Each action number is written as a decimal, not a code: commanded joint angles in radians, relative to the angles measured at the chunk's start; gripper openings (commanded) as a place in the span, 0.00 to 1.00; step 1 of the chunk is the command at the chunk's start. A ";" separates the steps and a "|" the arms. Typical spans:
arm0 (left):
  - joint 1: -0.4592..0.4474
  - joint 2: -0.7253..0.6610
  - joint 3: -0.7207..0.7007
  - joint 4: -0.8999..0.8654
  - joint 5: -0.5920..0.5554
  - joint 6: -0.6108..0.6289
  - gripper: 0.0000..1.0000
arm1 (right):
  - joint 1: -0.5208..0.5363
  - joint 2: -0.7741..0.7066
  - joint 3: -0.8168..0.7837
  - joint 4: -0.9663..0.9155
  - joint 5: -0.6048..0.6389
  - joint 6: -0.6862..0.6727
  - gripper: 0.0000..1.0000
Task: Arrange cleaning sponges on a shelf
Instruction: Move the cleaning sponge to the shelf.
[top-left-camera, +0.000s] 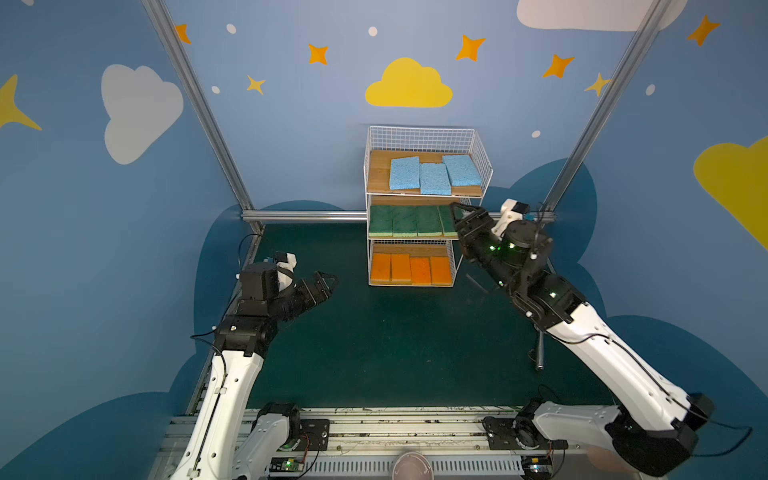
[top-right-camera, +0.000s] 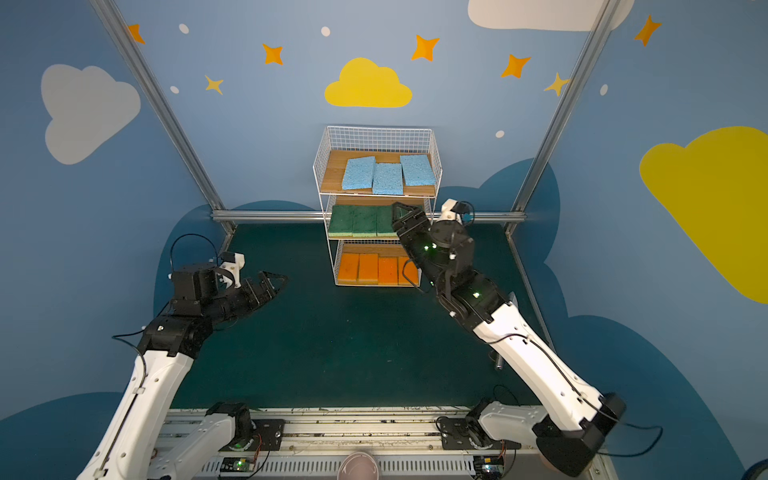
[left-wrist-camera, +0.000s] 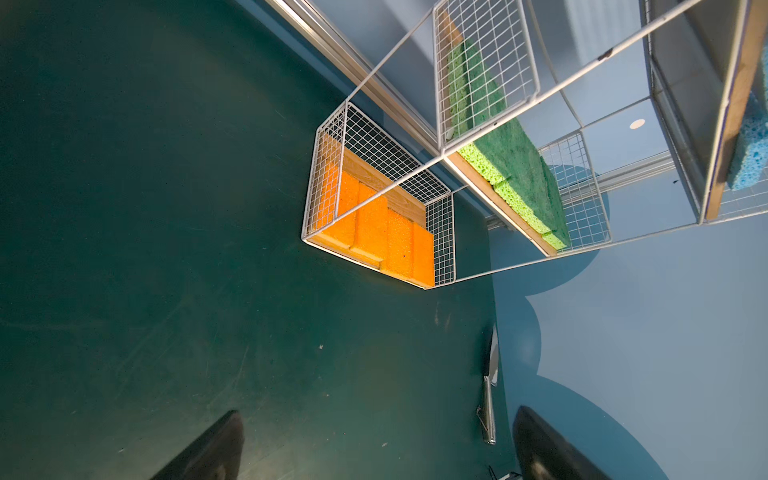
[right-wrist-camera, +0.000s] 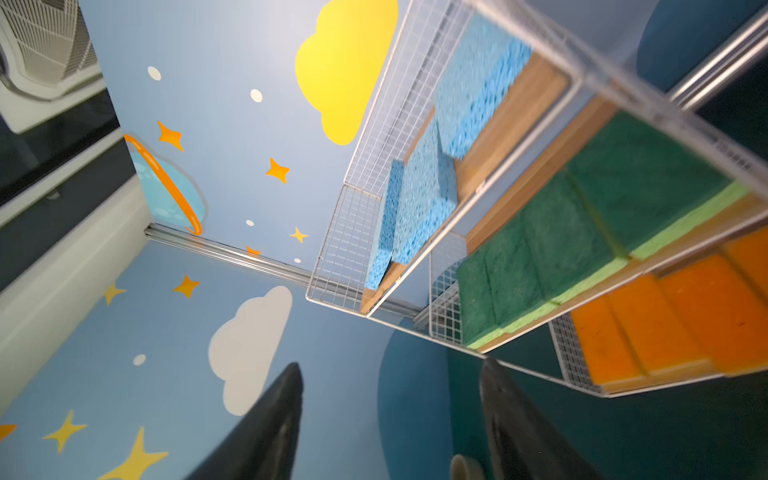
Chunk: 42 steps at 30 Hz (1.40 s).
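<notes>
The shelf (top-left-camera: 419, 137), a white wire rack with wooden planks, stands at the back of the green mat. Three light blue cleaning sponges (top-left-camera: 434, 178) lie on its top tier. Several dark green ones (top-left-camera: 405, 220) fill the middle tier, and several orange ones (top-left-camera: 411, 270) lie on the bottom tier. My right gripper (top-left-camera: 459, 214) hovers at the right front corner of the middle tier, in front of the rightmost green sponge. The right wrist view shows it (right-wrist-camera: 390, 374) open with nothing between its fingers. Left of the shelf, low over the mat, my left gripper (top-left-camera: 328, 282) stands wide open and empty (left-wrist-camera: 378, 419).
A metal rod (top-left-camera: 539, 353) lies on the mat's right edge beside the right arm. A pale round cup (top-left-camera: 411, 465) sits at the front rail. Aluminium frame posts (top-left-camera: 199, 104) rise at the back corners, with a rail behind the shelf.
</notes>
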<state>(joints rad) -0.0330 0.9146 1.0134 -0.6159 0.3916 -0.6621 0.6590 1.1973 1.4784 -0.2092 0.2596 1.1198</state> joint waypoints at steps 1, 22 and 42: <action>0.003 0.010 0.017 0.036 -0.013 0.004 0.99 | -0.065 0.044 0.150 -0.146 -0.198 -0.211 0.56; 0.003 0.035 -0.008 0.049 -0.030 0.030 0.99 | -0.122 0.819 1.201 -0.557 -0.365 -0.603 0.05; 0.004 0.043 -0.036 0.062 -0.016 0.038 1.00 | -0.122 0.947 1.241 -0.586 -0.353 -0.648 0.09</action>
<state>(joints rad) -0.0330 0.9615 0.9833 -0.5667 0.3668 -0.6468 0.5400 2.1304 2.7075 -0.7811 -0.1196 0.5041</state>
